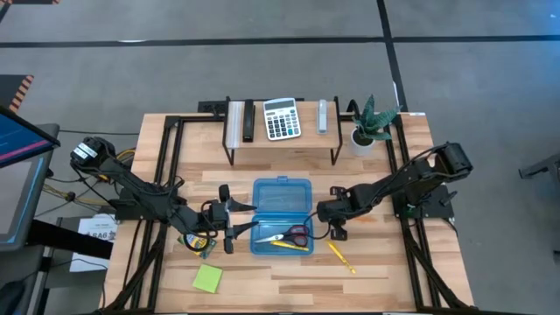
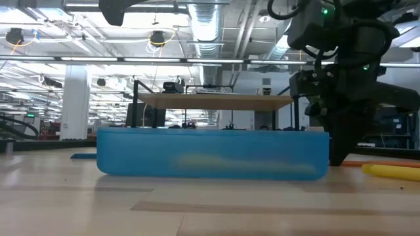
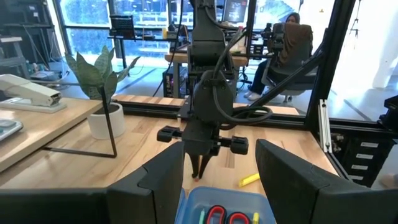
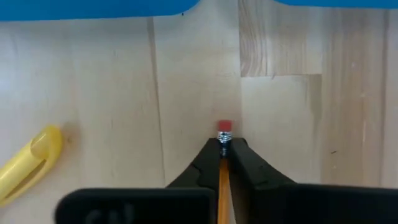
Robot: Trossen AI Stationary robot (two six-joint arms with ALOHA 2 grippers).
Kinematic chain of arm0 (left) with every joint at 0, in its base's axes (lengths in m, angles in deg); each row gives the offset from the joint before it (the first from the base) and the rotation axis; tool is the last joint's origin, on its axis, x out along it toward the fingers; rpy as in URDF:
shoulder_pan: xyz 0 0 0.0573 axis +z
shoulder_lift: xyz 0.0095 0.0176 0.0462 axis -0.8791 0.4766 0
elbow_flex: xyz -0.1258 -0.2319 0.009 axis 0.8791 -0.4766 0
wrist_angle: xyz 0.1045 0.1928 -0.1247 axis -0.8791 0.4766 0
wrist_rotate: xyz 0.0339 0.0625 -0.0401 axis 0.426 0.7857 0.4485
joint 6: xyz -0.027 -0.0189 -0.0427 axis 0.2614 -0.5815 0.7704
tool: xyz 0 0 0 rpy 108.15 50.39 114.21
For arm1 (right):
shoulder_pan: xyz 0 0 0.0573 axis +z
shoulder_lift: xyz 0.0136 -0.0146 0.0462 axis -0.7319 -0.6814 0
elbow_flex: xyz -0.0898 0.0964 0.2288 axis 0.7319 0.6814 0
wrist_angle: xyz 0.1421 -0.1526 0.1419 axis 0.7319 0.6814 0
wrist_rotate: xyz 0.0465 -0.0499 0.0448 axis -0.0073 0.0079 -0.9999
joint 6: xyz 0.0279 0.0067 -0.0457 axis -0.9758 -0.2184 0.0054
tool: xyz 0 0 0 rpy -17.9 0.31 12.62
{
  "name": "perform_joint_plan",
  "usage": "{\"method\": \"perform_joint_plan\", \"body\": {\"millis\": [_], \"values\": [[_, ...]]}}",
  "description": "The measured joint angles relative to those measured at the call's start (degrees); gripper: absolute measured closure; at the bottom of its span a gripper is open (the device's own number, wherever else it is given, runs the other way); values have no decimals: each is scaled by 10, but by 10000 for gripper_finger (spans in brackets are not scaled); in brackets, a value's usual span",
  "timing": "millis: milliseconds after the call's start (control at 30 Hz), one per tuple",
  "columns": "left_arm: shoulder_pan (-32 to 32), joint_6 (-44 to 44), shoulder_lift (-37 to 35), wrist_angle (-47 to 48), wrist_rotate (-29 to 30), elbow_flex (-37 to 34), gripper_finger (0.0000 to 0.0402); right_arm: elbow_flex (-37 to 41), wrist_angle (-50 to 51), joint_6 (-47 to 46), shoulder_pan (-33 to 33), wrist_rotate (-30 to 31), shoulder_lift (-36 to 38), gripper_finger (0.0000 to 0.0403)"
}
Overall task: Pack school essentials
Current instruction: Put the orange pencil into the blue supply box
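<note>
A translucent blue case (image 1: 281,199) lies open at mid-table; red-handled scissors (image 1: 296,234) and a yellow pencil (image 1: 287,245) lie in its near half. My left gripper (image 1: 248,219) is open at the case's left side, and in the left wrist view its fingers stand either side of the case (image 3: 219,208) without touching. My right gripper (image 1: 322,213) is at the case's right side, pointing down, shut on a pencil (image 4: 223,180). A yellow marker (image 1: 341,256) and a lime-green sticky-note pad (image 1: 207,278) lie flat on the table. The crayon box (image 1: 197,243) lies partly under my left arm. My right gripper pinches the pencil between its two fingers, just behind the metal band (image 4: 224,142) at the eraser end. The pencil lies level across the fingers, which point down from above. The red eraser (image 4: 224,127) sticks out sideways from the fingertips toward the case; whether it touches the wood cannot be told.
A raised shelf (image 1: 280,140) at the far side carries a white-and-grey calculator (image 1: 282,118) and a stapler (image 3: 28,93). A potted plant (image 1: 366,127) stands at the far right. A seated person (image 3: 292,43) is in the room beyond. Bare wood lies at the near edge.
</note>
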Motion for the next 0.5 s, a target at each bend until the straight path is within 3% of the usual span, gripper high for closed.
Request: {"method": "perform_joint_plan", "body": {"millis": [500], "values": [[0, 5, 0, 7, 0, 0, 214, -31, 44, 12, -4, 11, 16, 399]]}}
